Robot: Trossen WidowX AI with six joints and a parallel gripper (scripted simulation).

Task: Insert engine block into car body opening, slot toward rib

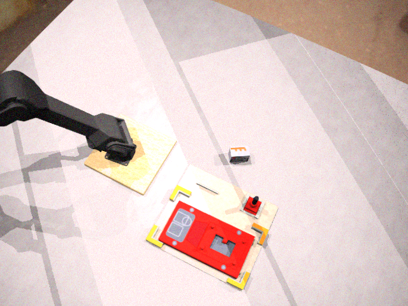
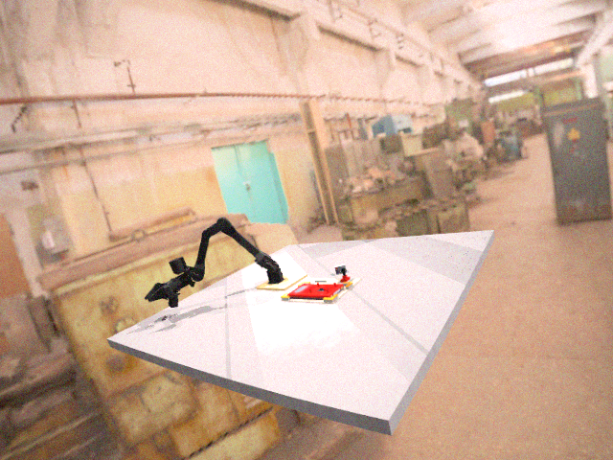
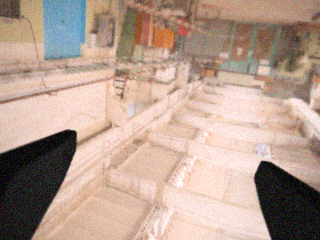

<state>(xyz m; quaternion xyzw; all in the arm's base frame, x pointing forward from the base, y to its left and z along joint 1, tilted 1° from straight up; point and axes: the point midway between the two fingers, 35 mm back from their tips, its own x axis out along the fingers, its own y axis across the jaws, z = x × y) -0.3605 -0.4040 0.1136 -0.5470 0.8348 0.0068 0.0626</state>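
One black two-fingered gripper (image 2: 157, 291) (image 3: 168, 154), spread wide; one red car body (image 1: 198, 227) (image 2: 312, 290), flat, apparently cornered by yellow brackets (image 1: 153, 237) against sliding.

The top view looks steeply down from above the table (image 1: 131, 263) (image 2: 316, 380), close enough that its frame cuts off the arm (image 1: 69, 115) (image 2: 202, 252). The exterior view stands well back and to one side, tilted, taking in the whole table and the hall. Both share the red car body (image 1: 197, 237) (image 2: 314, 290). The wrist view looks out between the gripper's fingers, facing the hall's background.
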